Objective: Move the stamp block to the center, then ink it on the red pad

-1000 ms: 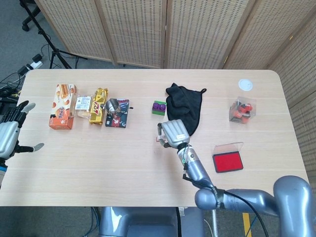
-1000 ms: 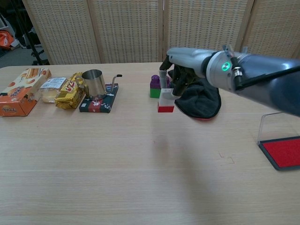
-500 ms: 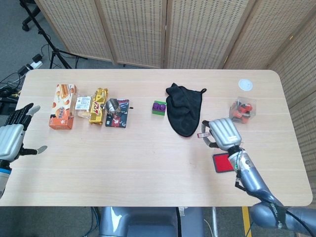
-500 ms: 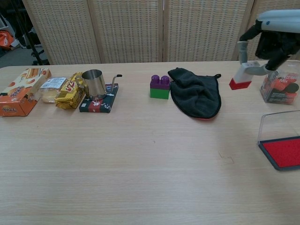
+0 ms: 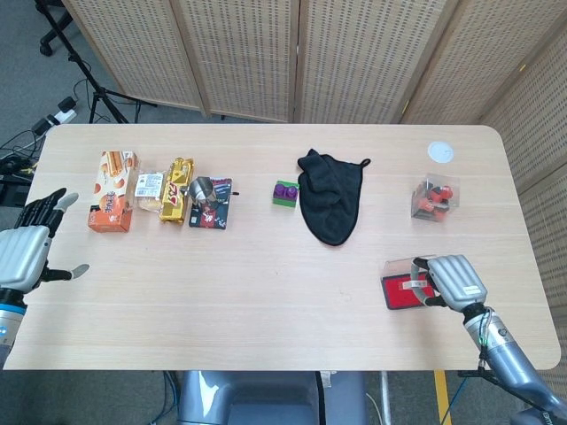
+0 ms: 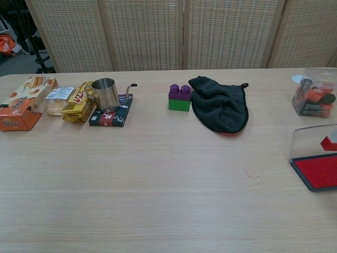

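While the white stamp block with a red base (image 6: 330, 142) hangs just above the red ink pad (image 5: 406, 291) near the bench's right edge, the right hand (image 5: 454, 282) holds it from the side, its silver fingers curled over the block so that the head view shows only a sliver of white beneath them. In the chest view just the block's red corner and a bit of white peek in at the right margin, over the pad's red surface; whether the base touches the ink cannot be told. The pad's clear plastic lid (image 6: 311, 141) stands open and upright behind the red surface.

Farther back along the right edge sits a clear plastic box of red and black parts (image 5: 434, 197), with a small white round lid (image 5: 440, 151) near the far right corner. Around the middle of the bench a black cloth (image 5: 331, 194) lies crumpled, and just beside its left edge stands a green and purple toy brick (image 5: 284, 193).

Toward the left edge are a steel mug (image 6: 106, 93) on a dark patterned packet (image 6: 111, 114), a yellow snack wrapper (image 5: 177, 201), a small clear food bag (image 5: 148, 189) and an orange biscuit box (image 5: 112, 189).

Over the bench's left edge, the left hand (image 5: 24, 254) hovers empty with fingers spread wide.
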